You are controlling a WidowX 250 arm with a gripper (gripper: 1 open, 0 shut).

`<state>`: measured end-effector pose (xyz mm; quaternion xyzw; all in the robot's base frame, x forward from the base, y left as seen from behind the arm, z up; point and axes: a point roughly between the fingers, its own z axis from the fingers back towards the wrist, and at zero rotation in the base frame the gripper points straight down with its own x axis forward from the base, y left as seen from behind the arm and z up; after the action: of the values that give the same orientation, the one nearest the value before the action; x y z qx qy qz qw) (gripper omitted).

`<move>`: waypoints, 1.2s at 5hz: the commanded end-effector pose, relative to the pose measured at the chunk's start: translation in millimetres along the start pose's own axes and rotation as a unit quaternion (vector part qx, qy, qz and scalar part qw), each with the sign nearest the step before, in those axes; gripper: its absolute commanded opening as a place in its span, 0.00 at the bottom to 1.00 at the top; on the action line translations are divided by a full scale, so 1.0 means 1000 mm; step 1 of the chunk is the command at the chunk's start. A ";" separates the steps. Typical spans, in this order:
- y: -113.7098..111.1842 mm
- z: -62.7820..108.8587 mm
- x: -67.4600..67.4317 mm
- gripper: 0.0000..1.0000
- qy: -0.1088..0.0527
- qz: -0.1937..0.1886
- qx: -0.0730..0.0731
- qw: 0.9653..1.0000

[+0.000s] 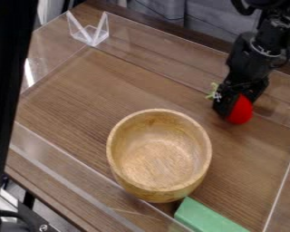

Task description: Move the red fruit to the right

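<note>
The red fruit (241,111) is a small bright red rounded toy lying on the wooden table at the right side, with a bit of green leaf (214,93) showing at its left. My black gripper (236,98) points down right over it, its fingers low around the fruit's upper part. The jaws are closed on it; the fruit rests on the table and its top is hidden behind the fingers.
A large wooden bowl (159,154) sits in the middle front. A flat green block (212,218) lies at the front edge. A clear plastic stand (88,29) is at the back left. Transparent walls (286,172) border the table.
</note>
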<state>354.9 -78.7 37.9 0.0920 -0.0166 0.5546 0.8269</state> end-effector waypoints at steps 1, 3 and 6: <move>-0.003 0.018 0.010 1.00 0.000 -0.003 -0.028 1.000; -0.001 0.000 0.018 1.00 0.009 -0.001 -0.016 1.000; 0.001 -0.009 0.029 1.00 0.028 -0.016 -0.001 0.999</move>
<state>355.9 -56.1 22.1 0.0908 0.0236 0.5359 0.8391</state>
